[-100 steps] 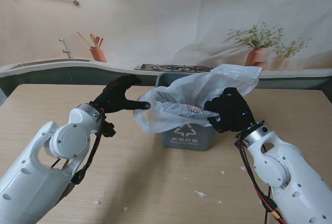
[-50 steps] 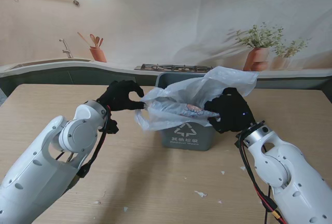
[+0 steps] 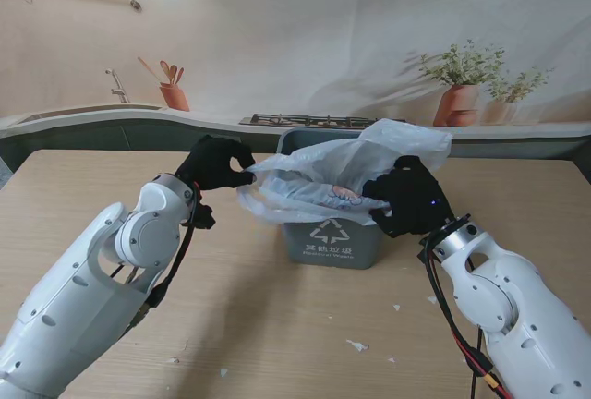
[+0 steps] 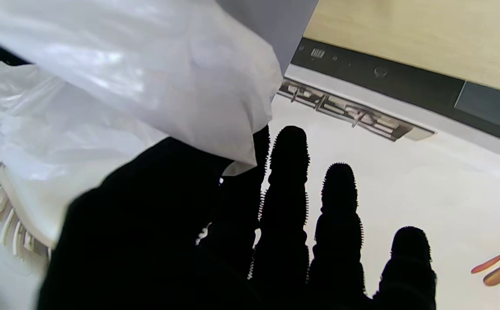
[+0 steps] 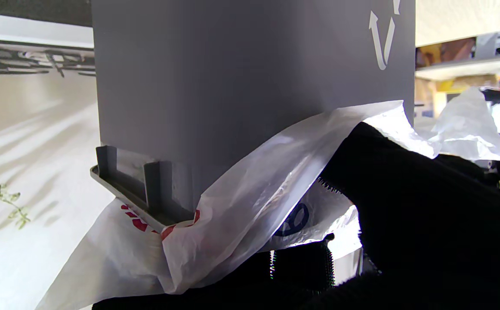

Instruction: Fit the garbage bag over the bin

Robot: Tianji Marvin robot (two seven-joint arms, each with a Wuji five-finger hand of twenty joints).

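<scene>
While both hands pinch the garbage bag [image 3: 319, 177] over the bin [image 3: 333, 238], left hand [image 3: 215, 164] fingers gripping its edge, right hand [image 3: 407, 198] likewise.

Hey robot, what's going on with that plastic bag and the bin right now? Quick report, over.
Left hand and right hand both gripping thin white plastic garbage bag. Bag bunched over grey square bin, rim not covered all round. Nothing blocking.

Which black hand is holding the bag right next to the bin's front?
The right hand. It grips the garbage bag against the bin, while the left hand pinches it out to the side.
</scene>
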